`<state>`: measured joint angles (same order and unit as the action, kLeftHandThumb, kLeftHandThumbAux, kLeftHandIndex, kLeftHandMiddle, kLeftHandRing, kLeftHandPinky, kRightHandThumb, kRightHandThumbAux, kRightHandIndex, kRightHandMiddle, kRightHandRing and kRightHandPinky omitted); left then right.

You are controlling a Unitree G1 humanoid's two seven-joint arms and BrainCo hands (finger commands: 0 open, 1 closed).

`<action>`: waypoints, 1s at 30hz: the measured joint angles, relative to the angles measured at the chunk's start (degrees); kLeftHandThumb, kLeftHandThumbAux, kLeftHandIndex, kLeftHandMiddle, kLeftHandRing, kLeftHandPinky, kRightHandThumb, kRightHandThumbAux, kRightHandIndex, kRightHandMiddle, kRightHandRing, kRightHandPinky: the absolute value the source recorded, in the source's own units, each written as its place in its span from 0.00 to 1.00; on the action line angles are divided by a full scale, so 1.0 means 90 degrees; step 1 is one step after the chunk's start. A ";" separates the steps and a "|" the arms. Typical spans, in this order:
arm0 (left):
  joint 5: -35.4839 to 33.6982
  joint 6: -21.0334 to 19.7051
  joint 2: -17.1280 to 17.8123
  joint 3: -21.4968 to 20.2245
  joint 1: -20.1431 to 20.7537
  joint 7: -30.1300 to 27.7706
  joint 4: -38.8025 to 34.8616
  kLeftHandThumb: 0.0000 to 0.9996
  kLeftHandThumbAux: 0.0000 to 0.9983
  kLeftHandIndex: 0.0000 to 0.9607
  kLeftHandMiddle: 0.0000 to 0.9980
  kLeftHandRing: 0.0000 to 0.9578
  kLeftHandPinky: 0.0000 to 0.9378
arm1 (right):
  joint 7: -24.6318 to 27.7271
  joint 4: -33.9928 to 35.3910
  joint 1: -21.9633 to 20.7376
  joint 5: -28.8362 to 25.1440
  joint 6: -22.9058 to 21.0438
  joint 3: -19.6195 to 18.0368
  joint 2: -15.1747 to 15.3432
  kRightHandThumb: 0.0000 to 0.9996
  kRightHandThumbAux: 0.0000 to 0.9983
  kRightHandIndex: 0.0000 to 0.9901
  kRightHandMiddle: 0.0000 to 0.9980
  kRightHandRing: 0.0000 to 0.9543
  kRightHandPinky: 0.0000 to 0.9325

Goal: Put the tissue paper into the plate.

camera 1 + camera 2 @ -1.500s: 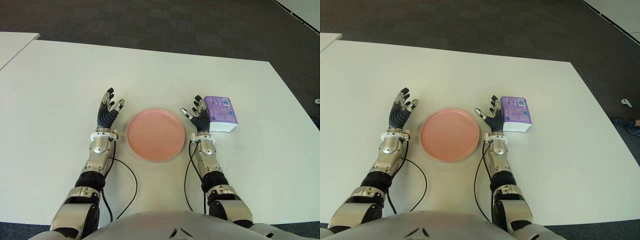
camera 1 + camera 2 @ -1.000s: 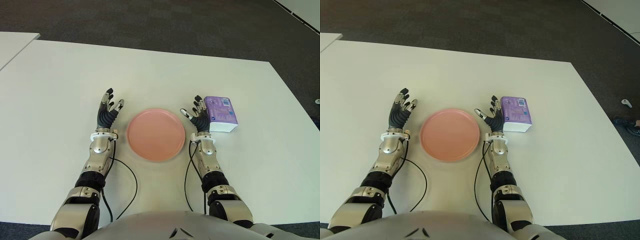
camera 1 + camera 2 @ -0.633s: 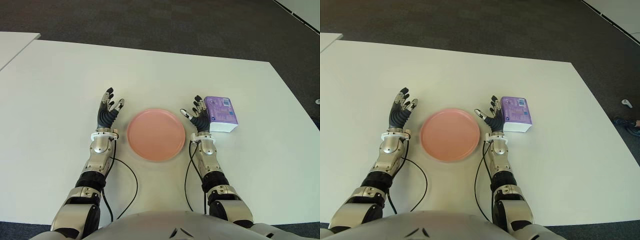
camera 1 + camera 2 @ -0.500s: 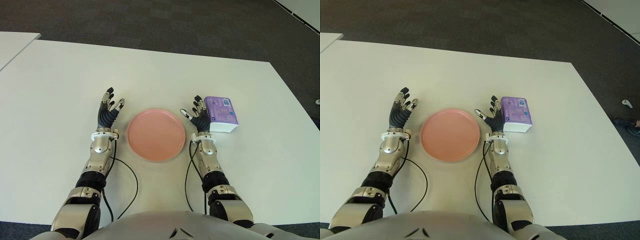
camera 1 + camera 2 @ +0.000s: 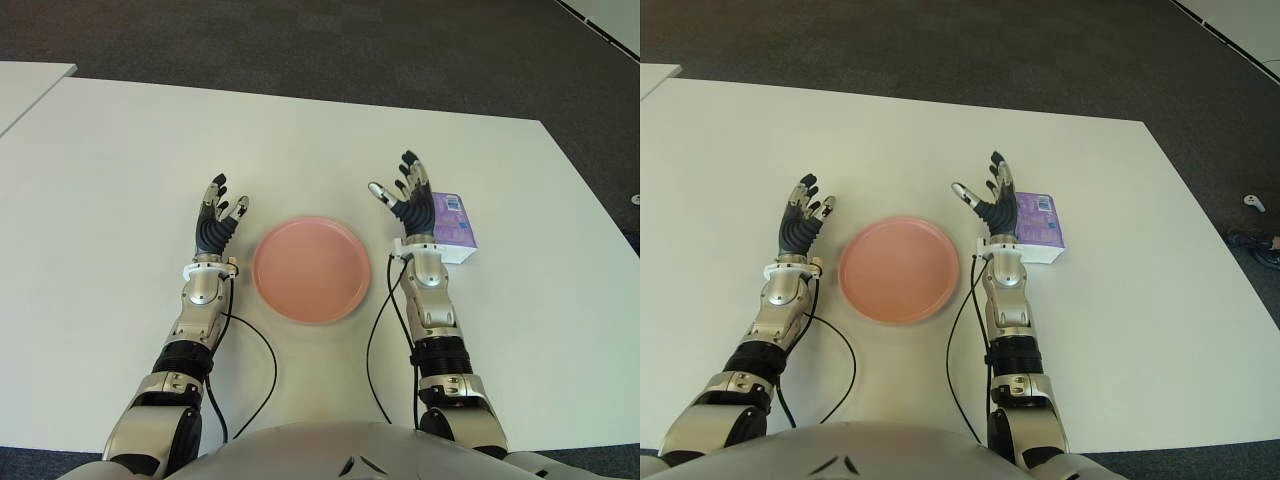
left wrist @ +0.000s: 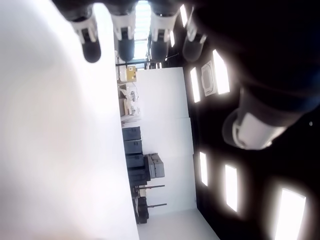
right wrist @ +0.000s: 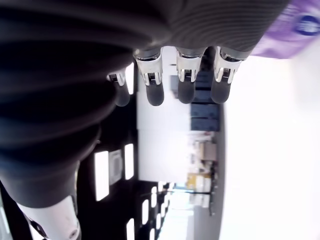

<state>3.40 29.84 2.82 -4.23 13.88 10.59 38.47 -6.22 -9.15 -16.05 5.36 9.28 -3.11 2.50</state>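
The right hand (image 5: 412, 203) hung above the tabletop (image 5: 120, 150) with its fingers spread wide and holding nothing, its palm turned toward the plate and its back against the near-left part of the tissue pack (image 5: 455, 222), partly covering it in the eye views (whether the two touched could not be told). The pack lay flat on the tabletop just right of that hand, well outside the pink plate (image 5: 311, 268). The left hand (image 5: 217, 222) showed on the plate's other side, fingers likewise open and empty.

From here the likeliest fault looked to be a shove rather than a grasp: fingers coming down on the pack's left edge could push it farther right, away from the plate. A soft wrapped pack might also buckle or slip under a shallow pinch. A sweep toward the plate could nudge the light plate across the smooth tabletop.

The pack's long axis ran roughly away from the robot, its printed purple face up and its white near end toward the robot.
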 measured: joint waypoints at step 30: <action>-0.0003 -0.0080 -0.0079 0.0095 0.0050 -0.0017 -0.0095 0.00 0.55 0.00 0.00 0.00 0.00 | 0.1101 0.1414 -0.1869 0.0701 -0.1251 -0.0436 0.2651 0.15 0.69 0.04 0.05 0.02 0.01</action>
<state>3.37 29.12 2.11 -3.37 14.33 10.44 37.62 3.69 3.58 -32.87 11.67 -1.98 -7.04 26.35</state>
